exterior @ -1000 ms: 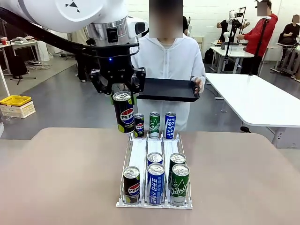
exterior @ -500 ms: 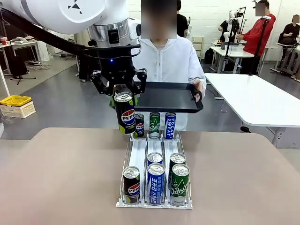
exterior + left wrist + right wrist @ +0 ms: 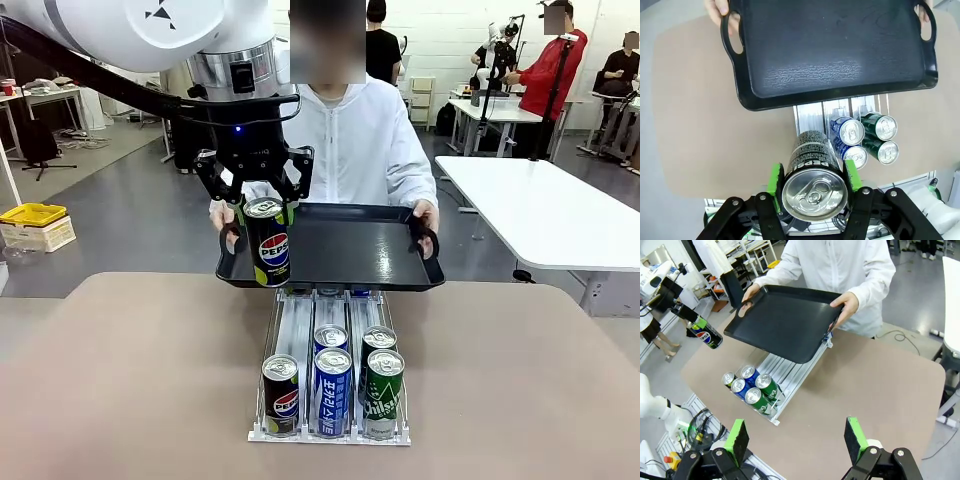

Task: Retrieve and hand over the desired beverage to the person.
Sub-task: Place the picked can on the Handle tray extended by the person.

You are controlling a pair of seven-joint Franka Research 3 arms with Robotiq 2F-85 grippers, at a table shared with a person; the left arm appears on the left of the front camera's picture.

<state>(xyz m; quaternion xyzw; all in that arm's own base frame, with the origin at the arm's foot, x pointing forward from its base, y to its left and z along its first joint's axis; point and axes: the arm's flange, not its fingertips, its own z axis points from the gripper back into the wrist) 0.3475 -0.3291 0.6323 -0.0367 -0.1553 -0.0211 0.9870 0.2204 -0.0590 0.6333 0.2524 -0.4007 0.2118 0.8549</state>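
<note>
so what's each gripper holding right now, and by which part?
Left gripper is shut on the Pepsi can, pads on its sides just below the top rim. Right gripper is open, holding nothing.

Light brown tabletop with rounded corners, white three-lane plastic can rack at centre, running twelve to six o'clock (five cans at six o'clock)
</note>
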